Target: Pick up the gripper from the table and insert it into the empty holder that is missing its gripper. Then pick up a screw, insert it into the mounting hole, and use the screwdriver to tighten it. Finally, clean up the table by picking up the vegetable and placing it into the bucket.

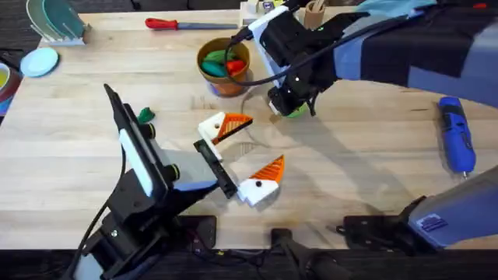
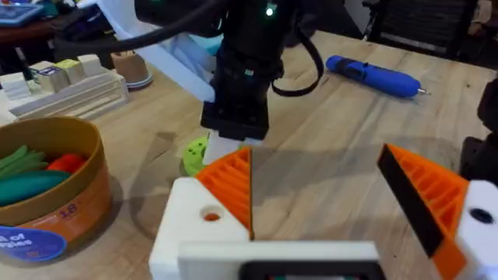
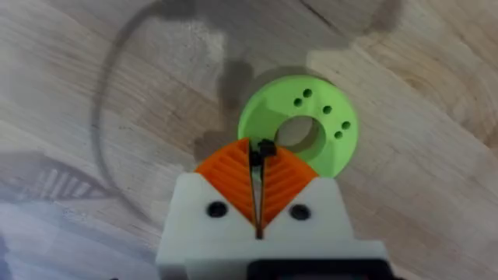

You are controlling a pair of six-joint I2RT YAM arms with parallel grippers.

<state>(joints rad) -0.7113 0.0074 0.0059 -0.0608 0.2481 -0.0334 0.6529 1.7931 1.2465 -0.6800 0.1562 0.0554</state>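
Your right gripper [image 3: 258,157] is clenched on the small black screw [image 3: 264,146] by its very tip, directly over the green disc [image 3: 331,155]. A bump or a tilt could drop the screw through the disc's centre hole or roll it across the surface. Your left gripper [image 1: 250,146] sits released and empty beside the disc, its mounting hole [image 2: 210,215] a small target, and the screwdriver [image 1: 457,134] lies well away from the disc.

We see our right gripper [image 3: 258,158] pinching a small black screw [image 3: 264,148] between orange pads [image 3: 226,175], over a green ring disc [image 3: 331,124] on the table [image 3: 93,70].
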